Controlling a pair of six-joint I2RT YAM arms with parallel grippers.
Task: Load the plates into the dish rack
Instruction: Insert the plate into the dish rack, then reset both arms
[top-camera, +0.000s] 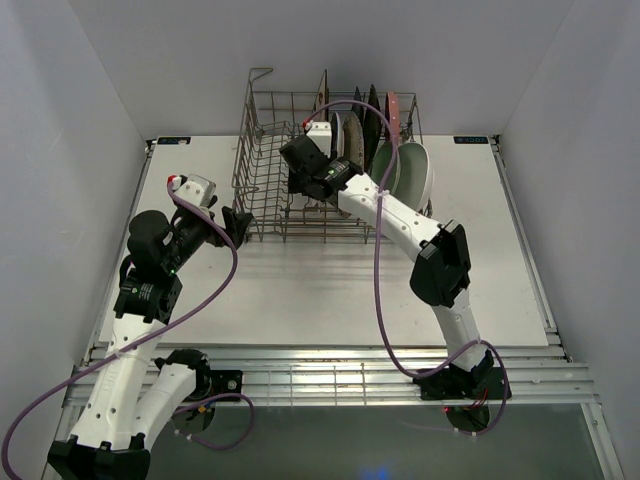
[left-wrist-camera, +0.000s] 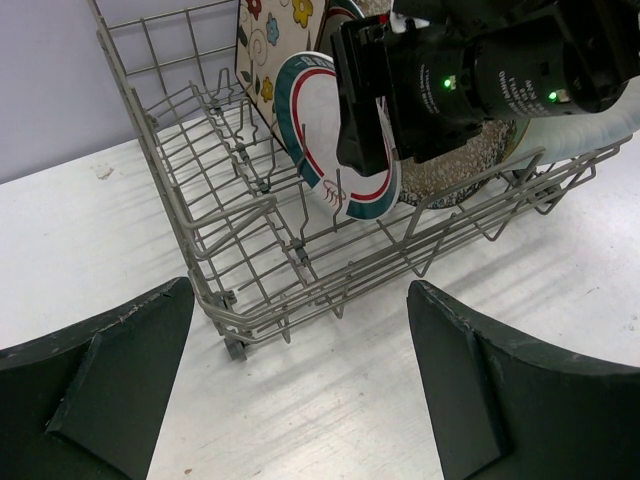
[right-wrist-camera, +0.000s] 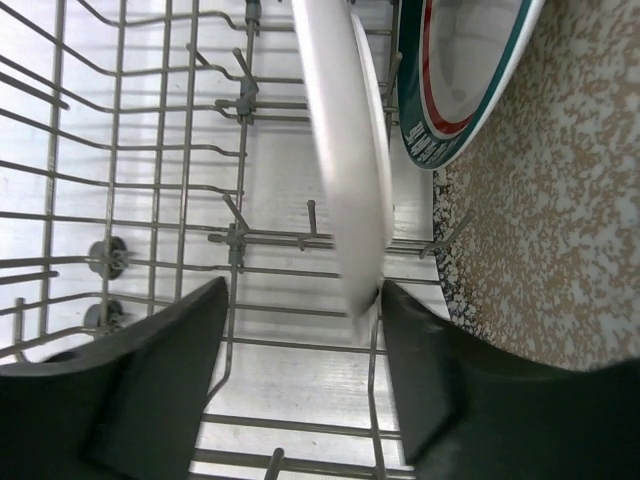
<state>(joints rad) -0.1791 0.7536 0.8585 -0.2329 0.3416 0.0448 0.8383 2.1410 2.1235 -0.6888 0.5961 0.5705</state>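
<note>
The grey wire dish rack (top-camera: 262, 192) stands at the back of the table with several plates (top-camera: 372, 128) upright in its right half. My right gripper (right-wrist-camera: 300, 300) is down inside the rack, jaws open. A white plate (right-wrist-camera: 345, 150), seen edge-on and blurred, stands between them with its lower edge against the right finger (right-wrist-camera: 440, 380). Beside it stand a green-and-red-rimmed plate (right-wrist-camera: 465, 75) and a speckled grey plate (right-wrist-camera: 560, 210). My left gripper (left-wrist-camera: 300, 290) is open and empty over bare table, just outside the rack's near left corner (left-wrist-camera: 225, 320).
In the left wrist view a cream flowered square plate (left-wrist-camera: 268, 40) stands behind the rimmed plate (left-wrist-camera: 318, 130). A mint round plate (top-camera: 415, 172) leans at the rack's right end. The rack's left half (top-camera: 260, 160) shows only tines. White walls (top-camera: 80, 130) close in the table.
</note>
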